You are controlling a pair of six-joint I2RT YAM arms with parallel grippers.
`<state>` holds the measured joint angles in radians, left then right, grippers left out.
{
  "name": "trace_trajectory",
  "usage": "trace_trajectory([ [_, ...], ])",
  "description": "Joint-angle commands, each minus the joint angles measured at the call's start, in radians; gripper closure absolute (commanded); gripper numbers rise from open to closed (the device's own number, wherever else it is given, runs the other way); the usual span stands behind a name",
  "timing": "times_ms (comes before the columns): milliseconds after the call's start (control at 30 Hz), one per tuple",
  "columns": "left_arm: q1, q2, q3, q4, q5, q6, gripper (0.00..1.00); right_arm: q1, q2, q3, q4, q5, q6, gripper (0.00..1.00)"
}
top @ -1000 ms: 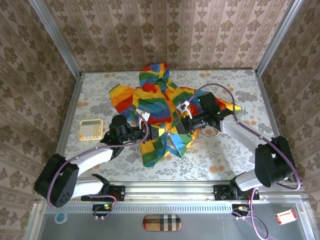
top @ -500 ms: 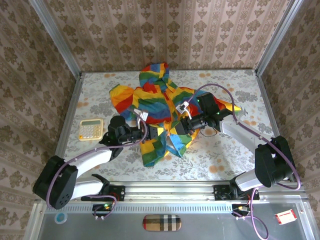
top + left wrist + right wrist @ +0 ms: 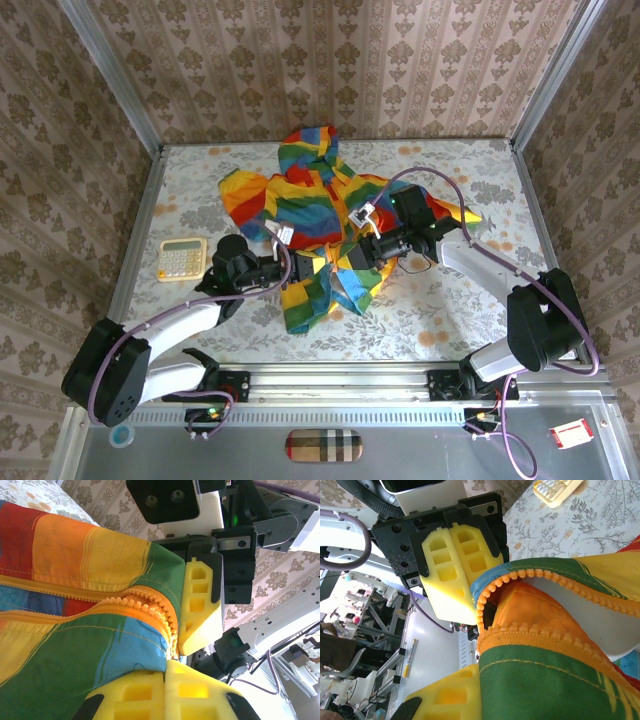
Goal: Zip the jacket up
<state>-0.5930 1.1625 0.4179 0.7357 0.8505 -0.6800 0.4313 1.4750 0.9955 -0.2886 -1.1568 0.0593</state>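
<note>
My left pincer [image 3: 303, 263] and right pincer [image 3: 356, 255] each pinch the jacket [image 3: 310, 200] beside its orange zipper [image 3: 150, 605], tips nearly meeting.

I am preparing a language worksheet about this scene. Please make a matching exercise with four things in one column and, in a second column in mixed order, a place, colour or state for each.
Things:
1. calculator
2. left gripper
3. zipper teeth
4. checked case

Place, colour or state:
a. orange
b. on the grey ledge at the near edge
c. shut on the jacket
d. on the table, left of the jacket

Pairs: 1-d, 2-c, 3-a, 4-b
</note>
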Motion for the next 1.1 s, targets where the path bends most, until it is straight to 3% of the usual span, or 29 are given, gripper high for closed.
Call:
trace_trajectory([
  [0,0.004,-0.008,-0.011,0.014,0.012,0.003,1.00,0.007,0.007,0.031,0.011,-0.033,0.005,1.00],
  [1067,-0.004,-0.035,-0.041,0.005,0.015,-0.009,1.00,0.007,0.024,0.046,0.056,0.003,0.029,1.00],
])
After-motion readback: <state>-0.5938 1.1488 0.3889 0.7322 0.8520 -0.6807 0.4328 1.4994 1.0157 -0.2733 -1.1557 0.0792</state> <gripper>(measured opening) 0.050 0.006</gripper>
